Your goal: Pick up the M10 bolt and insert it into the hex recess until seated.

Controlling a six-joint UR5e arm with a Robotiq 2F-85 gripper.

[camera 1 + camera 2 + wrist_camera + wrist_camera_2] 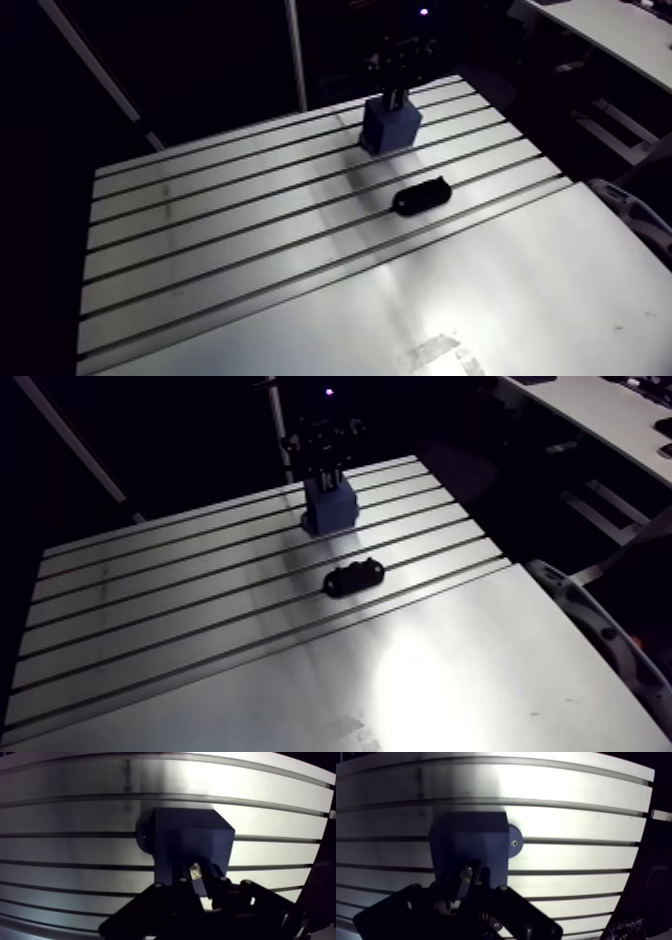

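**A:** Arm view first. Where is everything?

**B:** The blue block (390, 125) sits on the table (250, 270), and the gripper (398, 97) hangs right over the block's top. A black part (421, 195) lies near the block on the camera's side, not touching it. It's too dark in that view to read the fingers, tbh.

**A:** And the wrist view?

**B:** Better. The two fingers (178, 874) are pinched on a small pale bit of metal. I think that's the bolt (195, 870), though it's tiny and in shadow. It's held just above the block's top face, close to the edge nearest the gripper. I can't see the recess. My guess is it's under the bolt, hidden by the fingers.

**A:** So how do you do the insert properly?

**B:** My take is to go straight down, slowly, with the bolt upright. A hex only drops in when the flats line up. So if it stops high, give the wrist a small twist rather than pushing harder. Hold the grip until it bottoms out. Then open and lift straight off the block so nothing gets dragged back out.
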